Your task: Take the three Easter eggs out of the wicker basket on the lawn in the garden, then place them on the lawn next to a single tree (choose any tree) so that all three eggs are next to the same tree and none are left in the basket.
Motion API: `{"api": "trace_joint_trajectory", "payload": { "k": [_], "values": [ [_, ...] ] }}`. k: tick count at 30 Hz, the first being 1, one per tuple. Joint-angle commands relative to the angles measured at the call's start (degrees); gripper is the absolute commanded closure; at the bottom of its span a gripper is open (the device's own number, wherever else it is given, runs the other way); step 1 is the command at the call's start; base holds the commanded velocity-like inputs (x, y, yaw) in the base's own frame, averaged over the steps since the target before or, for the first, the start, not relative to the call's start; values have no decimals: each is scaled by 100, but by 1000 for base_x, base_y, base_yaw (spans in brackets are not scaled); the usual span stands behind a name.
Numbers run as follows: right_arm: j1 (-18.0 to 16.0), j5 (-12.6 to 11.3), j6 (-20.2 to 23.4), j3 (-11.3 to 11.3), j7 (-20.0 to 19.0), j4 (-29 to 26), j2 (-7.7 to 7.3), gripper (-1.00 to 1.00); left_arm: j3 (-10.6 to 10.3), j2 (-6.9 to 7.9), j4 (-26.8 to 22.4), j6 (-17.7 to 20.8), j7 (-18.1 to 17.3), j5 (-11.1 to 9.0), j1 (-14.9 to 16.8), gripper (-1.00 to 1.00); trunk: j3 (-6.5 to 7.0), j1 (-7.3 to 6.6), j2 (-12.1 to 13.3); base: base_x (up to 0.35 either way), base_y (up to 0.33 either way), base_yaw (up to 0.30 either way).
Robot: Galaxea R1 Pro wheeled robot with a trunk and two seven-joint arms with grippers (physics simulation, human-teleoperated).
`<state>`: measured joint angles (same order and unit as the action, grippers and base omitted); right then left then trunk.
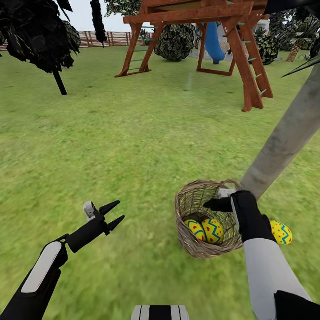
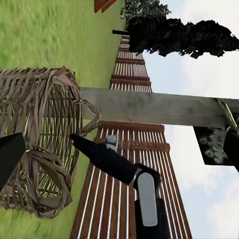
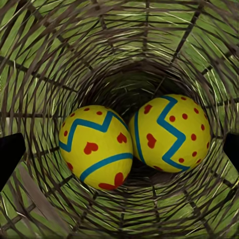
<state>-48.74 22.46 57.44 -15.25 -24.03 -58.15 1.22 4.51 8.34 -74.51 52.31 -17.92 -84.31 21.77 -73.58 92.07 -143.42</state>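
third egg (image 1: pixel 282 232) half behind the right forearm; tree (image 1: pixel 289 129) trunk cut off by the frame edge

Basket (image 1: pixel 198 231) mouth open upward, w/ right tool (image 1: pixel 212 205) poised over it, jaws spread wide. Inside, two eggs (image 3: pixel 95 147) (image 3: pixel 172 132) lie touching on the bottom, no gap btwn them; woven wall close around both, room only on their outer sides. Tree trunk (image 1: pixel 284 138) leans just behind basket rim, blocking the far-right approach. Third egg (image 1: pixel 281 232) on the grass right of the basket, near trunk base. Lawn (image 1: pixel 133 146) to the left & ahead is wide open; left tool (image 1: pixel 114 214) there, jaws apart, unobstructed. Playset (image 1: pixel 242 53) stands well off.
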Motion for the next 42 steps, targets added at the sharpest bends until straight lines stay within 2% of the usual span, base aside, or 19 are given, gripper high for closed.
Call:
{"api": "trace_joint_trajectory", "payload": {
  "k": [1,8,11,12,14,19,21,22,24,28,33,42],
  "values": [
    [-4,54,13,-16,-57,17,8,-100,6,-3,5,21,-27,19,3,-100,-4,-1,-2,0,0,0],
    [-4,62,10,1,-74,41,2,-100,39,-7,2,19,-27,19,3,-100,-4,-1,-2,0,0,0],
    [-4,61,0,362,-82,42,-15,-100,41,-7,-1,21,-27,19,3,-100,-71,7,-6,0,0,0],
    [-4,56,-2,590,-83,57,-29,-100,41,-7,-1,22,-27,19,3,-100,-93,9,-7,0,0,0],
    [-6,56,-7,910,-86,169,-46,-100,41,-7,-2,22,-27,19,3,-100,-93,9,-7,0,0,0],
    [-91,78,-5,1325,-84,691,-54,-100,35,-15,-2,19,-27,19,3,-100,-93,9,-7,0,0,0],
    [-264,81,-5,1613,-84,1036,-53,-100,34,-20,1,17,-27,19,3,-100,-93,9,-7,0,0,0],
    [-491,81,-4,1890,-84,1321,-56,-100,33,-23,1,17,-27,19,3,-100,-93,9,-7,0,0,0],
    [-608,82,-4,2058,-84,1510,-59,-100,33,-24,5,17,-27,19,3,-100,-93,9,-7,0,0,0],
    [-684,86,-30,2249,-87,1612,-57,-100,33,-25,6,16,-27,19,3,-100,-93,9,-7,0,0,0],
    [-689,90,-110,2473,-93,1585,-60,-100,33,-25,2,17,-27,25,3,-100,-204,22,-14,0,0,0],
    [-691,100,-126,2542,-93,1404,-65,-100,25,-32,7,17,-27,27,3,-100,-403,45,-26,0,0,0]
  ]
}}
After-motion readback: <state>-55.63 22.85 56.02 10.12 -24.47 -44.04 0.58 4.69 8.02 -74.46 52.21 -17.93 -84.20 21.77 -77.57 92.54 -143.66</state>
